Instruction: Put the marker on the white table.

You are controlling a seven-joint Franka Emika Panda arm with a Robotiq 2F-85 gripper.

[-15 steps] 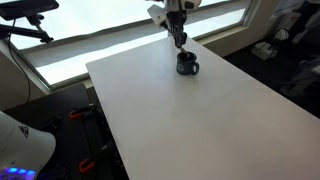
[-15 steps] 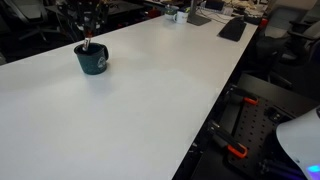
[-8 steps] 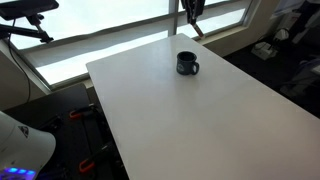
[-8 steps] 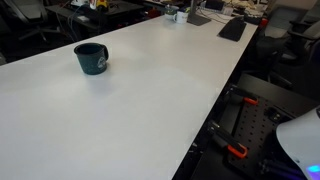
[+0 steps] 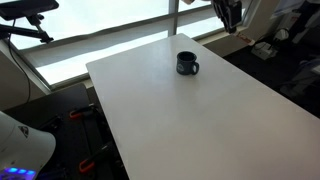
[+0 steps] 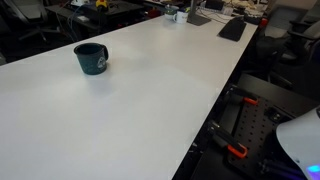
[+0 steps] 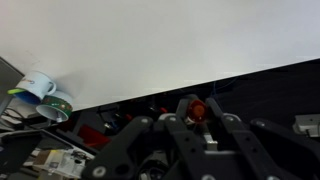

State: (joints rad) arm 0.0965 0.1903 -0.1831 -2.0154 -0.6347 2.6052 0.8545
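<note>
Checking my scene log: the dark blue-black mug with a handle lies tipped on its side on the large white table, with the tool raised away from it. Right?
Not quite: the dark blue-black mug with a handle stands upright, opening upward, on the large white table, as both exterior views show. The tool is indeed raised away from it.

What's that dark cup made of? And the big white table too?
The mug looks like glazed ceramic: dark blue-green, thick-walled, with a slight shine, though hard plastic is possible. The white table has a smooth top with a soft sheen, probably laminate; its even colour shows no wood grain.
</note>
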